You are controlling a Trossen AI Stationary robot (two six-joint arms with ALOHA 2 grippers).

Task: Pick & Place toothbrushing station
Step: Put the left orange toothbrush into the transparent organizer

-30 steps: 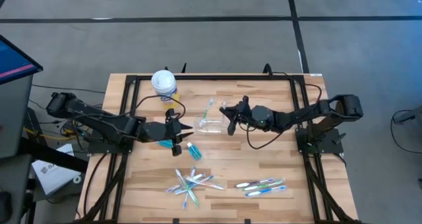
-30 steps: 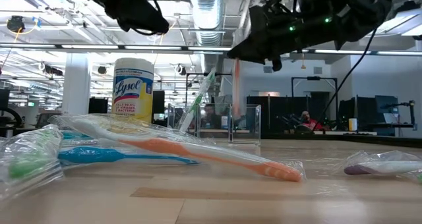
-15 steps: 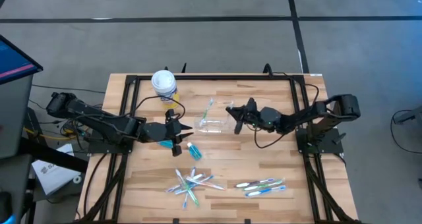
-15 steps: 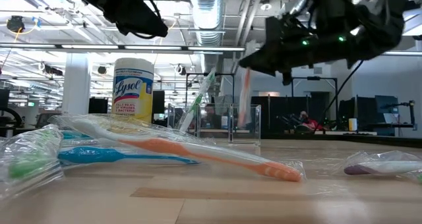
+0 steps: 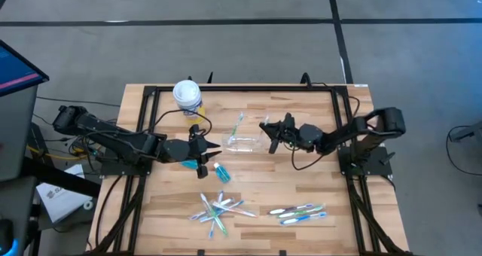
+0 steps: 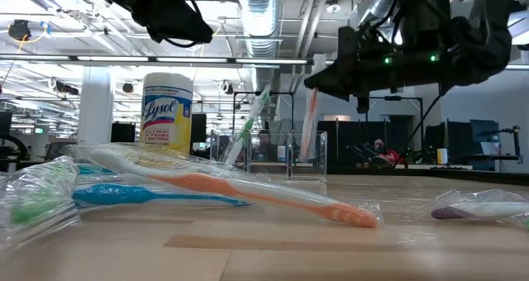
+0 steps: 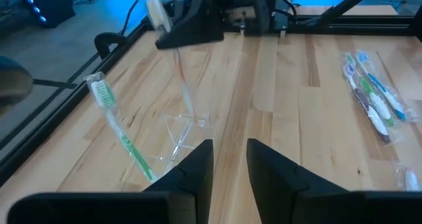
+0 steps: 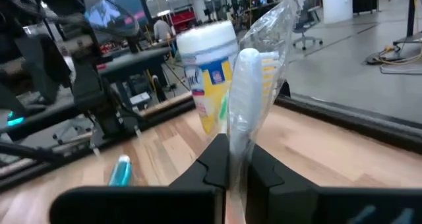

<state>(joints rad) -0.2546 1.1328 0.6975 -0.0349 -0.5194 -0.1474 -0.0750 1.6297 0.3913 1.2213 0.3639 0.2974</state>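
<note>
Right end effector (image 5: 268, 133): fingers clamped on a wrapped toothbrush (image 8: 245, 92), held above the clear cup (image 5: 242, 142).
Left end effector (image 5: 213, 157): fingers a little apart, holding nothing.

The right arm is reaching in from the table's right side, its right gripper (image 5: 269, 131) hanging above mid-table with fingers (image 8: 217, 159) pinching a wrapped toothbrush (image 8: 245, 85). The left arm is stretching from the left, its left gripper (image 5: 208, 156) partly parted.
</note>
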